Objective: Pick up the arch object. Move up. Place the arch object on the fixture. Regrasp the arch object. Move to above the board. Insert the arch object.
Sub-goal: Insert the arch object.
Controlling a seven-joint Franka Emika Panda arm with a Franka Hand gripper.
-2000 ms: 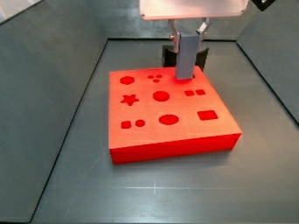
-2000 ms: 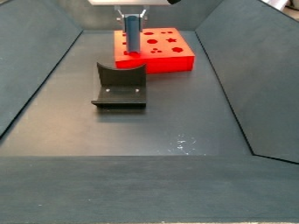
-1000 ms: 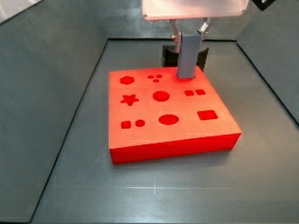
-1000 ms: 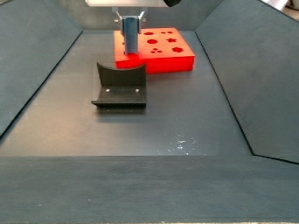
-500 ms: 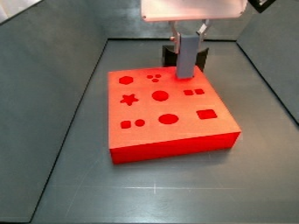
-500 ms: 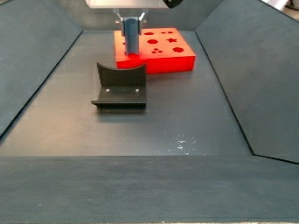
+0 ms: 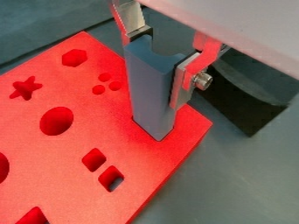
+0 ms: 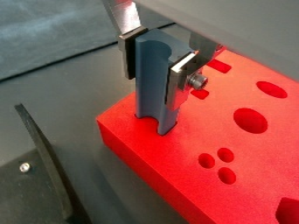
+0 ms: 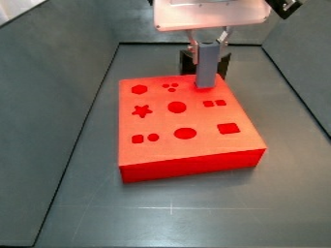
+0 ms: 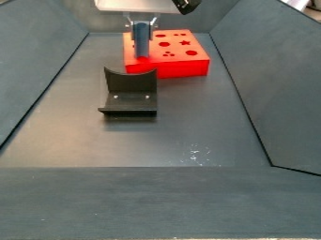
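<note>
My gripper (image 9: 207, 45) is shut on the arch object (image 9: 207, 68), a blue-grey block held upright. It hangs over the far edge of the red board (image 9: 181, 145). In both wrist views the silver fingers (image 7: 186, 77) (image 8: 183, 77) clamp the arch object (image 7: 152, 87) (image 8: 156, 83) near its notched top. Its lower end meets the top of the board (image 7: 70, 131) (image 8: 233, 149) close to the edge. I cannot tell whether it sits in a cut-out. In a side view the gripper (image 10: 141, 25) holds the arch object (image 10: 141, 44) over the board (image 10: 182, 58).
The dark fixture (image 10: 128, 92) stands on the grey floor just before the board, and it shows behind the arch object in a side view (image 9: 225, 64) and in one wrist view (image 7: 251, 96) (image 8: 47, 179). Sloped grey walls (image 10: 38, 84) enclose the floor.
The gripper has come down a little with the arch object, straight towards the board. Board and fixture have not moved.
</note>
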